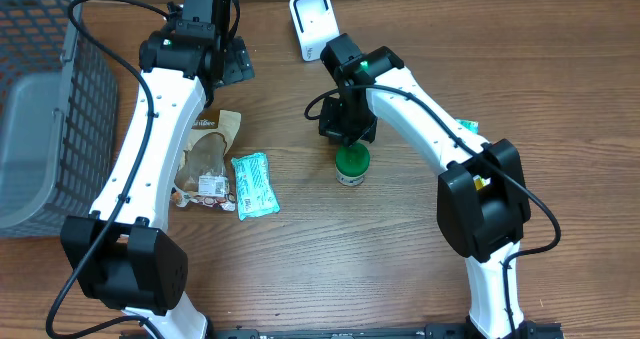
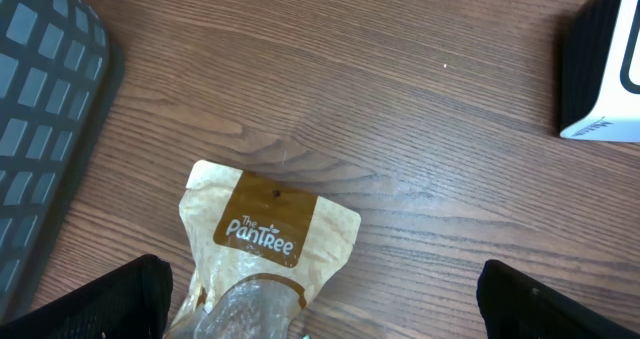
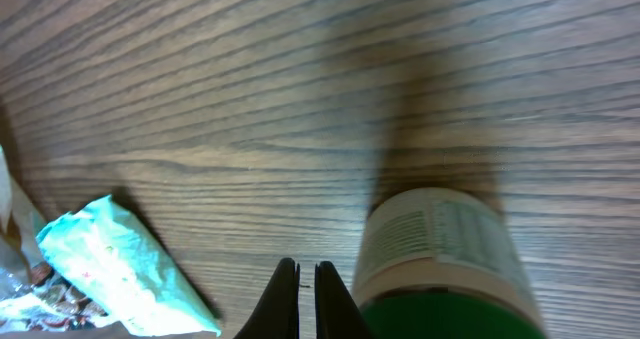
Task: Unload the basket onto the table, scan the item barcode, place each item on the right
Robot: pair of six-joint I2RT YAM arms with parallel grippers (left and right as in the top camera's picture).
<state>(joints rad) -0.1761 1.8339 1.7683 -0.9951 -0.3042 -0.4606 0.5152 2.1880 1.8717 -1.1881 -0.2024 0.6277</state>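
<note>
the small round bottle with a green cap and white printed label [image 1: 351, 165] is seen standing upright near the middle of the wooden table [image 1: 400, 279], with bare wood all round its base. the right gripper [image 1: 345, 129] is held just above it, fingers pressed together with nothing between them; in the wrist view the bottle shows just beside them. the white box-shaped barcode scanner [image 1: 313, 21] is set at the far edge. the left gripper [image 1: 232, 64] is spread wide and empty over the top edge of a brown paper pouch [image 1: 212, 139], with a teal plastic packet [image 1: 253, 184] alongside the pouch. the far left corner is filled by a grey mesh basket [image 1: 35, 89].
</note>
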